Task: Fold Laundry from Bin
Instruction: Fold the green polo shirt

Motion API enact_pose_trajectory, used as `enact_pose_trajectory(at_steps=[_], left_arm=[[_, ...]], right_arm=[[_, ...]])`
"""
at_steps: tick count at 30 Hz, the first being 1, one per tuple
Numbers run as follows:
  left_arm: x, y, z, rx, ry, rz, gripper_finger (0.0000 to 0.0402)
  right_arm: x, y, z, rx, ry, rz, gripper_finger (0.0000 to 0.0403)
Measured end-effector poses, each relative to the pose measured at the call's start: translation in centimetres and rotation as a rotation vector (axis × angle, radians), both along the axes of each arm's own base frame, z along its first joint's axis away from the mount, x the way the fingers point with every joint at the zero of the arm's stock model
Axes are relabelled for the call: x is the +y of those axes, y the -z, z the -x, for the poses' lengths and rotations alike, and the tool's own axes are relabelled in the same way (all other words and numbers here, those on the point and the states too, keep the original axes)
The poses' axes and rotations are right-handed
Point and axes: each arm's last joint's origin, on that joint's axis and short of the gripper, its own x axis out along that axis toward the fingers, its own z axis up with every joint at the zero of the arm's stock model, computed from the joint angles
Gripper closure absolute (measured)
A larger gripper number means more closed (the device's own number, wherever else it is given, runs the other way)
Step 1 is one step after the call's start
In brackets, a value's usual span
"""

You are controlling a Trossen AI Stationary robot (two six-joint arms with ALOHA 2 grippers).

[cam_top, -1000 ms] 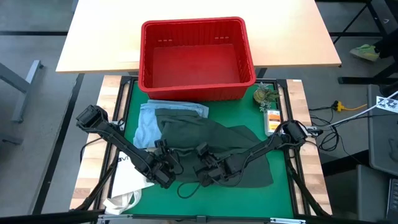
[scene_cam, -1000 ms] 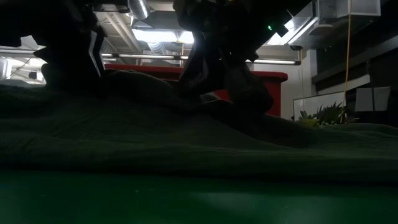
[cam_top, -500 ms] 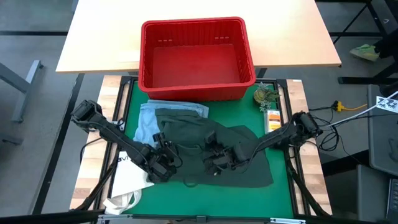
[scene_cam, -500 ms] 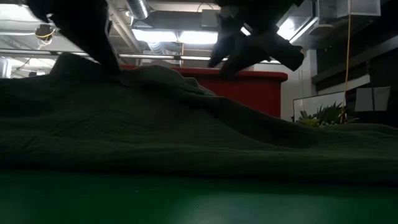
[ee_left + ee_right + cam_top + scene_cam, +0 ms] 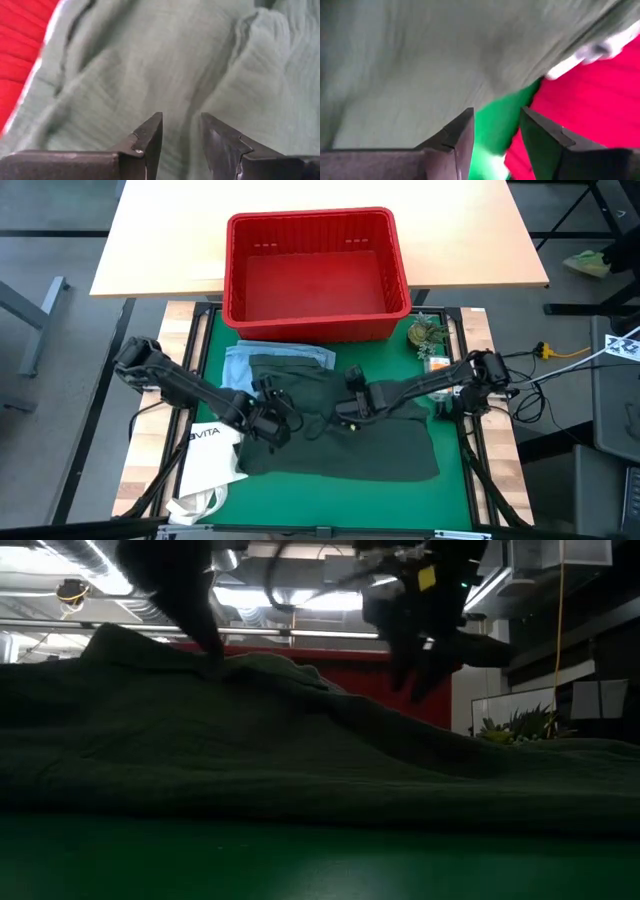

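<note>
The dark green garment (image 5: 380,445) lies spread on the green mat (image 5: 330,495), its far left part overlapping a light blue cloth (image 5: 235,375). My left gripper (image 5: 272,423) is over the garment's left part, open. My right gripper (image 5: 347,412) hangs open above the garment's middle; in its wrist view only mat and bin show between the fingers (image 5: 462,135). The red bin (image 5: 310,225) stands empty at the far side. My left gripper holds its two fingers apart at the dark green garment (image 5: 187,107), slanting down from above. In the low view the cloth rises to a peak left of the fingers (image 5: 212,648). The rest of the garment lies slack on the mat.
A white VITA tote bag (image 5: 210,455) lies on the mat's near left part. A small plant (image 5: 425,333) and an orange-and-white packet (image 5: 437,370) sit at the mat's right edge, next to the bin. A bare strip of mat runs along the near edge.
Both grippers have moved toward the far edge and risen. My left gripper has moved open over the garment, which has stayed in place. My right gripper has come off the cloth, tipped, and now hangs clear above it.
</note>
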Motion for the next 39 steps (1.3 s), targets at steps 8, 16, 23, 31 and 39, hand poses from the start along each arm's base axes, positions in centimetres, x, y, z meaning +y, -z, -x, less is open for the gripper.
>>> enact_pose_trajectory(at_steps=[8,16,23,31,39], left_arm=[[2.4,-3.3,-1.7,-0.031,0.034,0.011,0.0276],[5.8,-4.6,-2.8,-0.01,0.035,0.05,0.0276],[7.5,-4.5,-3.4,-0.019,0.045,0.17,0.0276],[7.3,-4.9,-4.1,-0.081,0.11,0.167,0.0276],[7.3,-5.0,-4.2,-0.094,0.112,0.167,0.0276]], right_arm=[[-2.5,-1.7,2.2,0.099,0.094,-0.039,0.0247],[-3.0,-3.5,5.5,0.071,0.109,-0.116,0.0247],[-3.8,-0.8,8.0,0.02,0.133,-0.38,0.0247],[-6.2,2.2,9.6,0.06,0.206,-0.369,0.0247],[-9.3,4.5,10.5,-0.02,0.245,-0.547,0.0247]])
